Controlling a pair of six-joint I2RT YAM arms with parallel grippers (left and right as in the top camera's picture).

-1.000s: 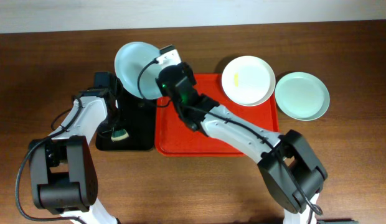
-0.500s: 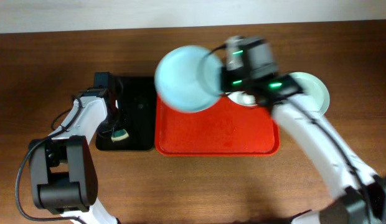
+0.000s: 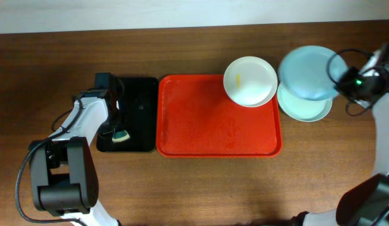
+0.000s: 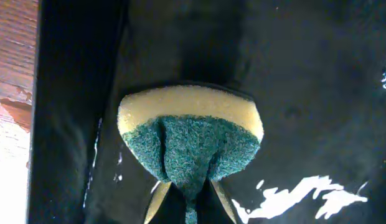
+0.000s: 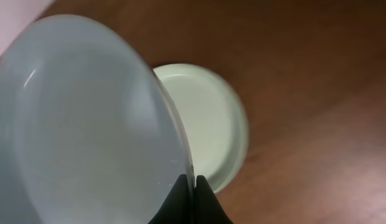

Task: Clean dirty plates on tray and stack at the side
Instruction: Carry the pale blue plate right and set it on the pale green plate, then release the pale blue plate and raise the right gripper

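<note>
The red-orange tray [image 3: 213, 135] is seen mid-table, with rounded corners and a raised rim. The white plate [image 3: 250, 80], marked with a small yellow smear, is seated at the tray's far right corner, overlapping the rim. The light blue plate [image 3: 307, 72] is held tilted, its edge pinched between the closed fingers of the right gripper [image 5: 193, 186]. It is hung over the mint plate [image 3: 304, 108] and partly covers it; contact cannot be told. The mint plate is laid flat on the table just right of the tray. The right arm is stretched along the table's right edge. The left gripper [image 4: 187, 202] is clamped on the sponge [image 4: 190, 146], yellow foam with a green scourer, over the black tray [image 3: 141, 94]. The left arm is bent beside it.
</note>
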